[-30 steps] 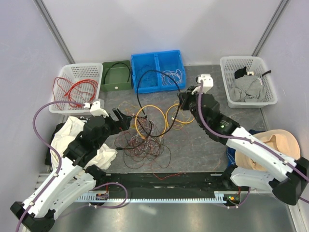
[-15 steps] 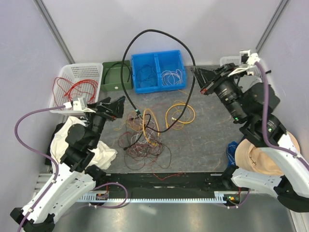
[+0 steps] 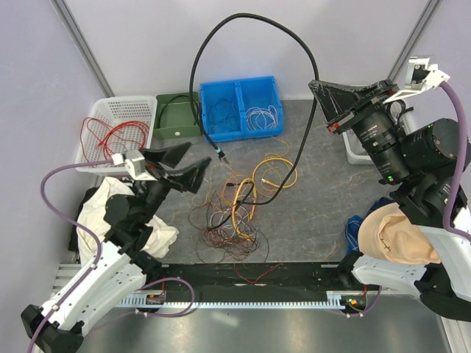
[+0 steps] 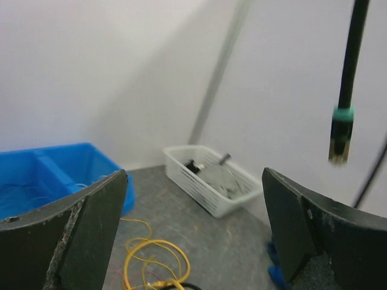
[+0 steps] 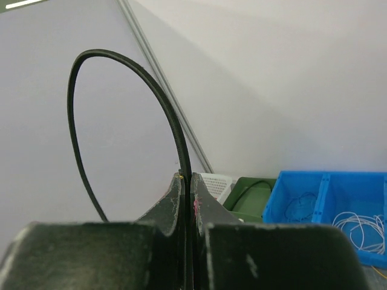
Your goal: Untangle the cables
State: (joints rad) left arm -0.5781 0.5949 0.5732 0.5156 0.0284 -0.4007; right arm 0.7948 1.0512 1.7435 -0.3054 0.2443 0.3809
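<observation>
The cables lie in a knotted heap (image 3: 228, 217) of thin red, brown and yellow-orange loops on the grey table. My right gripper (image 3: 318, 87) is raised high at the right and shut on the thick black cable (image 3: 243, 18). That cable arcs up over the bins, and its plug end (image 3: 218, 152) hangs free above the heap. In the right wrist view the fingers (image 5: 185, 179) pinch the black cable (image 5: 121, 66). My left gripper (image 3: 188, 165) is wide open and empty above the heap's left side. In the left wrist view (image 4: 195, 175) the plug (image 4: 340, 136) hangs at the right and yellow loops (image 4: 151, 266) lie below.
A white basket with red wires (image 3: 114, 132), a green bin (image 3: 176, 114) and a blue bin (image 3: 241, 107) stand along the back. Another white basket (image 4: 211, 181) is at the right. A white cloth (image 3: 96, 209) lies left and a tan hat (image 3: 390, 235) right.
My right gripper has risen up and to the right, pulling the black cable into a tall arc with its plug end clear of the heap. My left gripper has lifted.
</observation>
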